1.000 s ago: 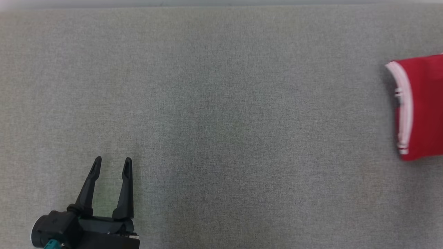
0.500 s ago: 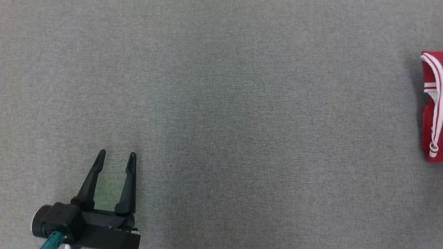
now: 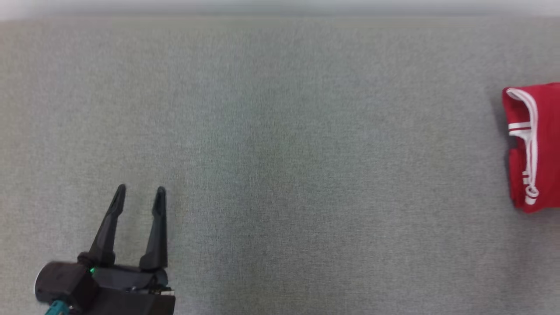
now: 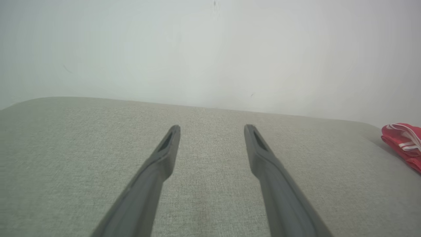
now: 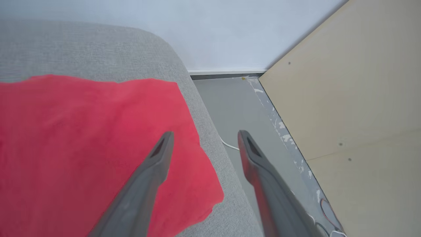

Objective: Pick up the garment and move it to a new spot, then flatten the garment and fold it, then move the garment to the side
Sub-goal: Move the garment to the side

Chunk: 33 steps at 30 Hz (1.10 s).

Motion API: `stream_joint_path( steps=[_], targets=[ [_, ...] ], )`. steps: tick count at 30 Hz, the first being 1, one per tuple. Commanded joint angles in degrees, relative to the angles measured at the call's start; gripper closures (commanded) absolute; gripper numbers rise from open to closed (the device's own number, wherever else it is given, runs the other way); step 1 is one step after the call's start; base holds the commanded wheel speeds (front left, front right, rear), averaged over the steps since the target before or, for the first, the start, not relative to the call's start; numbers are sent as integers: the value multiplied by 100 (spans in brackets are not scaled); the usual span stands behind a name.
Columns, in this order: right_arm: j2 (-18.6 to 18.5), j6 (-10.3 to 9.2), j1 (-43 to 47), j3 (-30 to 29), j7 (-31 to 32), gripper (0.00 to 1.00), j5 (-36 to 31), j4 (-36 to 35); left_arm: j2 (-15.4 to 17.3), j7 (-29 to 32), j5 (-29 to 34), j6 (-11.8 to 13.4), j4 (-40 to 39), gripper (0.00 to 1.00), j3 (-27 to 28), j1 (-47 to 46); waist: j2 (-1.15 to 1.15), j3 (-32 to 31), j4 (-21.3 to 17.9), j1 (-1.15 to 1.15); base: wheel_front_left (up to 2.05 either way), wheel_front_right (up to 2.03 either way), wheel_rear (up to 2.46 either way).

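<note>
Garment [image 3: 544, 144] — one, seemingly folded | left end effector [image 3: 140, 190], right end effector [image 5: 206, 133]: parted

**Where we look from**

From the head we look straight down on the tabletop [image 3: 280, 131]. Our left wrist camera sits low, facing across it to a pale wall [image 4: 210, 49]. Our right wrist camera hangs close over its edge. All share the garment [image 3: 547, 144].

Red garment [image 3: 542, 144] lies well apart from left gripper [image 3: 141, 189], jaws parted.

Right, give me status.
Left gripper: jaws open, empty. Right gripper: jaws open, above garment corner. Garment folded at table's right edge. Nothing in the way.
</note>
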Motion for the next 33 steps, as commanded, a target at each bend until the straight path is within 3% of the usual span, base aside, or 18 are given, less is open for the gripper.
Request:
stream_joint_path(
  steps=[1,8,15,21,33],
  targets=[
    [72,-15,157,197,-432,0,417,100,-102,-16,-31,7,92,0,119,172,0,-448,-109,0,0,0,0],
    [530,-14,719,1101,-1563,0,1443,-86,-357,-15,-171,9,458,0,596,385,0,-1116,-242,0,0,0,0],
    [1089,-14,1908,2186,-2898,0,2538,-470,-561,-15,-196,75,835,0,1014,718,0,-1756,-368,0,0,0,0],
    [1372,-14,2746,2779,-3819,0,2821,-562,-648,-15,-88,73,989,0,1126,881,0,-1995,-354,0,0,0,0],
    [1553,-14,3146,3621,-4291,0,2972,-465,-727,-15,98,26,1172,0,1115,1059,0,-2016,-352,0,0,0,0]
  ],
)
